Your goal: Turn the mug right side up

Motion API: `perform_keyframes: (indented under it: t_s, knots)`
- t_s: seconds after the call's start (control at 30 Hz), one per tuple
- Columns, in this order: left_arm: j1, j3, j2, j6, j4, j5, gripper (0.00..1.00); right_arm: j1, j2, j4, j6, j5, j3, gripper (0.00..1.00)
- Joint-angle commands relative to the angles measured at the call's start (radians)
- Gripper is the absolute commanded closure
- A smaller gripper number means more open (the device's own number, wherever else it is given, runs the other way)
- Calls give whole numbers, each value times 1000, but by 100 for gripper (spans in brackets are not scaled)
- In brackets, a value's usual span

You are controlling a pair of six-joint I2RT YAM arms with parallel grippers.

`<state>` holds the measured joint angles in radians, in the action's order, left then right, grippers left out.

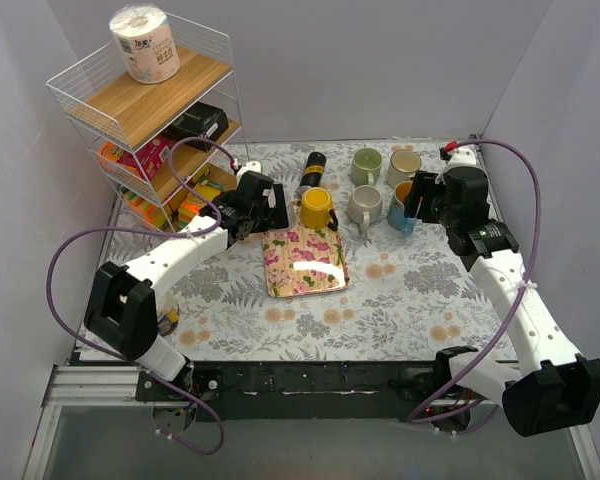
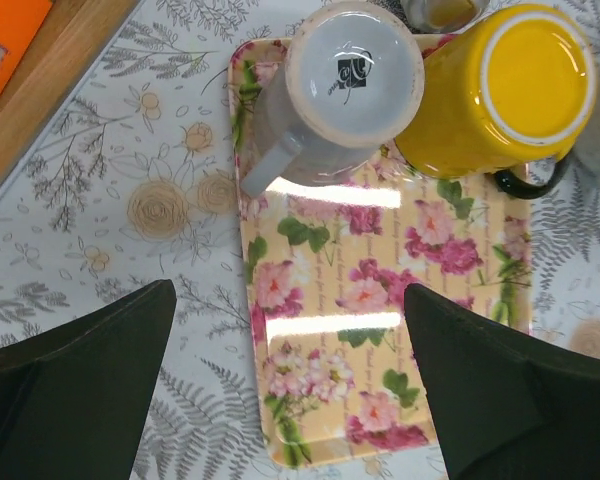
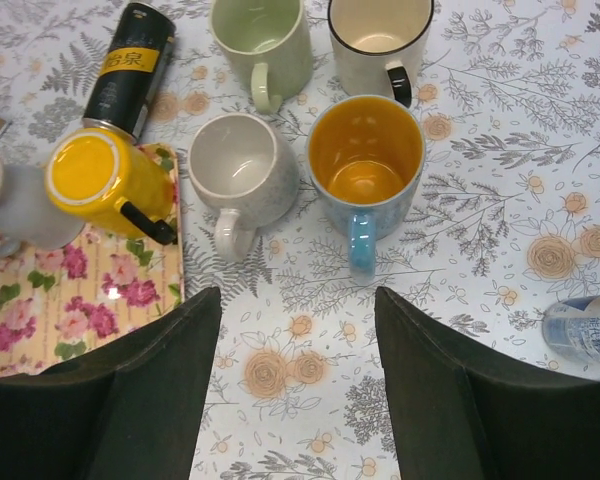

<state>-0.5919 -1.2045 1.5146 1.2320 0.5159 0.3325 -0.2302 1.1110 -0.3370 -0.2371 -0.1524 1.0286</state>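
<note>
Two mugs stand upside down on the far end of the floral tray [image 2: 360, 330]: a yellow mug with a black handle [image 2: 505, 85] and a pale grey-white mug [image 2: 345, 85] touching it on its left. In the top view the yellow mug [image 1: 316, 207] shows, while the pale mug is mostly hidden under my left gripper [image 1: 263, 213]. My left gripper [image 2: 288, 330] is open and empty above the tray's far left end. My right gripper [image 3: 298, 330] is open and empty over the tablecloth, just short of an upright blue mug [image 3: 365, 155].
Upright mugs stand at the back right: green [image 1: 367, 165], cream with a black rim [image 1: 404, 163] and white speckled [image 1: 364, 204]. A black can [image 1: 312, 172] lies behind the tray. A wire shelf rack [image 1: 150, 110] stands back left. A bottle [image 3: 585, 328] lies at the right.
</note>
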Motion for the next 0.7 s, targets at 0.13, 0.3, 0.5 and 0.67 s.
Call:
perform_keyframes:
  t_s: [0.13, 0.3, 0.5, 0.67]
  knots:
    - [33, 42, 94, -321, -226, -124, 3, 5, -77, -106, -10, 100, 79, 30]
    - [67, 43, 168, -411, -267, -184, 10, 6, -92, -152, -8, 100, 90, 31]
    - [115, 10, 249, -477, -306, -239, 27, 8, -108, -183, -14, 111, 94, 32]
    - [139, -33, 300, -496, -301, -280, 41, 6, -109, -203, -41, 123, 96, 34]
